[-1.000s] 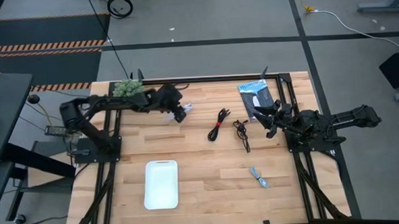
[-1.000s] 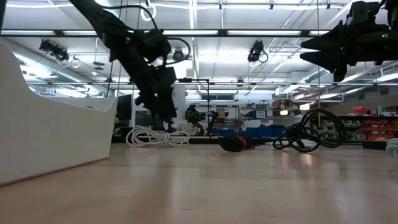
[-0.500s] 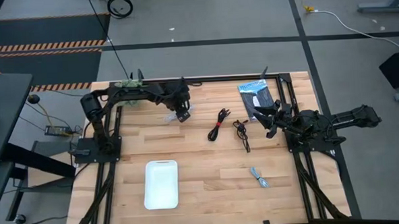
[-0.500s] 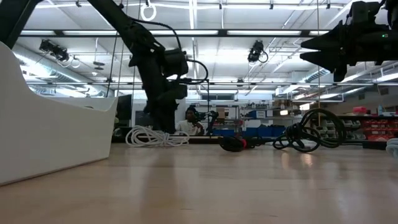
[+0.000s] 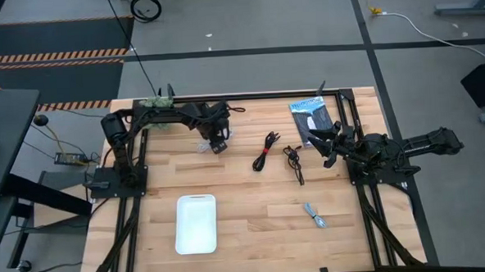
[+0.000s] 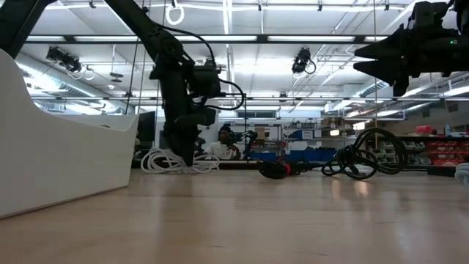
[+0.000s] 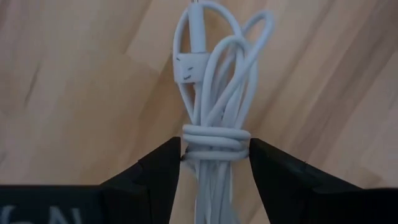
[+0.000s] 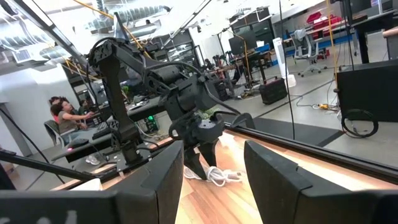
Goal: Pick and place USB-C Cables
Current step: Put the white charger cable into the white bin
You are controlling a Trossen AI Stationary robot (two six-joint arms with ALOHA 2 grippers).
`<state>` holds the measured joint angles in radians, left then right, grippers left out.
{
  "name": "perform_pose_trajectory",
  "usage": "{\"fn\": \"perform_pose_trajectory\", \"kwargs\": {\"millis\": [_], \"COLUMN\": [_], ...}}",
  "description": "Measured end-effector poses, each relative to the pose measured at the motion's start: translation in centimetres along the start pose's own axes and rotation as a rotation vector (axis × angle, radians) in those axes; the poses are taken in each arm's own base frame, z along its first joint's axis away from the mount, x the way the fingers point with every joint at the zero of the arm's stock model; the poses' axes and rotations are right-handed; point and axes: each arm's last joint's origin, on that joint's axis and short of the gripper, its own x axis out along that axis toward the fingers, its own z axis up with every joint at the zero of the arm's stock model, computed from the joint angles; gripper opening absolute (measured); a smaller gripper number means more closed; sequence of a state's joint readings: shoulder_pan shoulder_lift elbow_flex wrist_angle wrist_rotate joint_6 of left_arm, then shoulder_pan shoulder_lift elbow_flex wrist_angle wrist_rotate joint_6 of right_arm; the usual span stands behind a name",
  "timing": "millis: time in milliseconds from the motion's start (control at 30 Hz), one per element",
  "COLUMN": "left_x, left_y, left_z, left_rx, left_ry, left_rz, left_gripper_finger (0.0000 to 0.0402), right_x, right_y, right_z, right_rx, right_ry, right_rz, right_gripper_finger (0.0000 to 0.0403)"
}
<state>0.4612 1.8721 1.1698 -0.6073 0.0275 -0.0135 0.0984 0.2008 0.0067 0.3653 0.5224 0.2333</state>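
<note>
The white-grey USB-C cable (image 5: 203, 145), a coil wound round its middle, lies on the table's far left part. My left gripper (image 5: 216, 142) is down on it, part open around its wound middle. The black cable with the red band (image 5: 266, 150), the black cable (image 5: 294, 162) and the light blue-grey cable (image 5: 316, 216) lie flat on the wood. My right gripper (image 5: 326, 145) hovers open above the table's right side, beside the black cable, touching nothing. My left gripper (image 7: 215, 146) straddles the white-grey cable at its wound middle (image 7: 215, 135), one finger on each side of the wrap. The fingers come from above, pointing down, and lie across the bundle. The cable (image 6: 179, 161) rests on the table, its looped end (image 7: 217, 56) stretching ahead of the fingers.
A white tray (image 5: 196, 224) stands near the table's near left edge and fills the low view's left (image 6: 58, 161). A flat dark blue-and-white packet (image 5: 310, 115) lies at the far right. Bare wood lies between the tray and the light blue-grey cable.
My left gripper has swung a little toward the table's near side, turned to point down, and lowered onto the white-grey cable. The cable has shifted slightly along the table. The right arm has kept still.
</note>
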Motion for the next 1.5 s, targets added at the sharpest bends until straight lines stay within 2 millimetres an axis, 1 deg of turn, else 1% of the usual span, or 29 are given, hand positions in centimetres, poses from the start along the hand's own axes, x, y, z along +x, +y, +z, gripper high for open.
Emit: {"fn": "perform_pose_trajectory", "kwargs": {"millis": [133,300,400,500,667,767,900,1000,1067,1167,1267,1333,1500], "left_x": [0.0,0.0,0.0,-0.1,-0.4,-1.1,-3.5,-5.9,-8.1,-11.1,-13.5,-14.6,-15.8], "left_y": [-0.4,-0.7,-0.6,-0.7,-1.5,-1.9,-2.6,-4.0,-5.4,-7.8,-10.4,-12.2,-16.6], "left_z": [-0.3,-0.3,-0.2,-0.2,-0.5,-0.6,-0.2,-0.1,-0.1,-0.4,-1.2,-2.0,-4.8], "left_rx": [0.021,0.046,0.048,0.053,0.121,0.135,0.132,0.132,0.107,0.026,-0.097,-0.169,-0.275], "left_ry": [0.026,0.025,0.024,0.024,0.037,0.053,0.053,0.055,0.041,0.004,-0.056,-0.091,-0.115], "left_rz": [0.01,0.049,0.052,0.054,0.069,0.083,0.082,0.074,0.06,0.014,-0.031,-0.05,-0.04], "left_gripper_finger": [0.0183,0.0138,0.0119,0.0108,0.0104,0.0103,0.0103,0.0103,0.0103,0.0103,0.0103,0.0103,0.0103], "right_x": [0.0,0.0,0.0,0.0,0.0,0.0,0.0,0.0,0.0,0.0,0.0,0.0,0.0], "right_y": [0.0,0.0,0.0,0.0,0.0,0.0,0.0,0.0,0.0,0.0,0.0,0.0,0.0], "right_z": [0.0,0.0,0.0,0.0,0.0,0.0,0.0,0.0,0.0,0.0,0.0,0.0,0.0], "right_rx": [0.0,0.0,0.0,0.0,0.0,0.0,0.0,0.0,0.0,0.0,0.0,0.0,0.001], "right_ry": [0.0,0.0,0.0,0.0,0.0,0.0,0.0,0.0,0.0,0.0,0.0,0.0,-0.002], "right_rz": [0.0,0.0,0.0,0.0,0.0,0.0,0.0,0.0,0.0,0.0,0.0,0.0,0.0], "right_gripper_finger": [0.0176,0.0176,0.0176,0.0176,0.0176,0.0176,0.0176,0.0176,0.0176,0.0176,0.0176,0.0176,0.0176]}}
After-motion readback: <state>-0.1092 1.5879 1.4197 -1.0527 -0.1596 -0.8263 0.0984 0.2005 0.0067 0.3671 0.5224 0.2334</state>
